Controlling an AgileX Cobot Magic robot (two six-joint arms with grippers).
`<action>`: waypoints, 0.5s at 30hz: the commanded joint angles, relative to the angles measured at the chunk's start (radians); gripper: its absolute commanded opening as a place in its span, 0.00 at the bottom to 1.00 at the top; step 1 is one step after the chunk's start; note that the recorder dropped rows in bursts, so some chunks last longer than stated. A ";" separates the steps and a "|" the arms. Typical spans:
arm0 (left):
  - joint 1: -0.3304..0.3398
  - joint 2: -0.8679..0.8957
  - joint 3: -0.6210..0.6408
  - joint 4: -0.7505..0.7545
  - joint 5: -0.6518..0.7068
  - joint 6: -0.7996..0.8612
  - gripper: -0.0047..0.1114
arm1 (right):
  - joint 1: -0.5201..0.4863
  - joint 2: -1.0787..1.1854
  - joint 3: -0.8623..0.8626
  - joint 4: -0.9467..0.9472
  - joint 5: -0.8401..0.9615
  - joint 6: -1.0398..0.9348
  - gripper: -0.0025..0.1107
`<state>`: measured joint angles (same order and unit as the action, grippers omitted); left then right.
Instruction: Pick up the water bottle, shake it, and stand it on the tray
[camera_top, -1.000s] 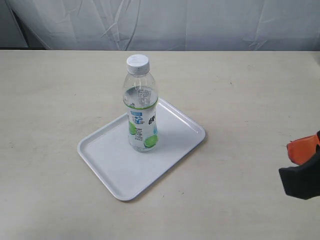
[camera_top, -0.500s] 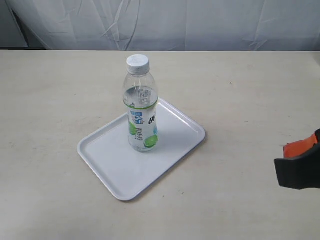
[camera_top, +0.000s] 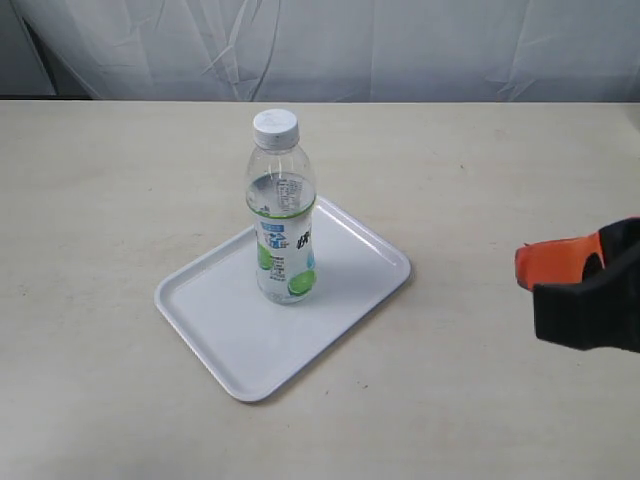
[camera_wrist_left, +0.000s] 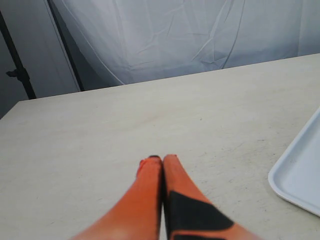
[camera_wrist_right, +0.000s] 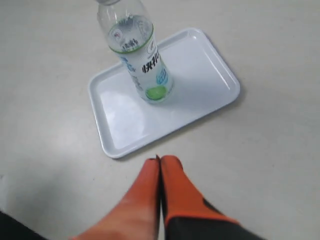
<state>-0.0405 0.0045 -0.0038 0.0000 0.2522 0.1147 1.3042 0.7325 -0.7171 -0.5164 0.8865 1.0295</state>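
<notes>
Upright bottle (camera_top: 282, 215) on the tray (camera_top: 220, 320)
It stands near the middle. The right pincer (camera_top: 522, 264), well apart from the tray, is pressed together, empty; the left pincer (camera_wrist_left: 157, 160), over the tabletop (camera_wrist_left: 100, 130), likewise.

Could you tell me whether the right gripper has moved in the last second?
Yes, the right gripper has shifted in from the view's edge toward the unmoved tray.
</notes>
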 joint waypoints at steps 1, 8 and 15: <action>0.000 -0.005 0.004 0.000 -0.013 -0.002 0.04 | -0.171 -0.060 0.114 0.019 -0.234 0.000 0.04; 0.000 -0.005 0.004 0.000 -0.013 -0.002 0.04 | -0.424 -0.201 0.285 0.121 -0.415 0.000 0.04; 0.000 -0.005 0.004 0.000 -0.013 -0.002 0.04 | -0.691 -0.436 0.499 0.245 -0.543 -0.007 0.04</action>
<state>-0.0405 0.0045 -0.0038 0.0000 0.2522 0.1147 0.7047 0.3801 -0.2866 -0.3192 0.3940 1.0305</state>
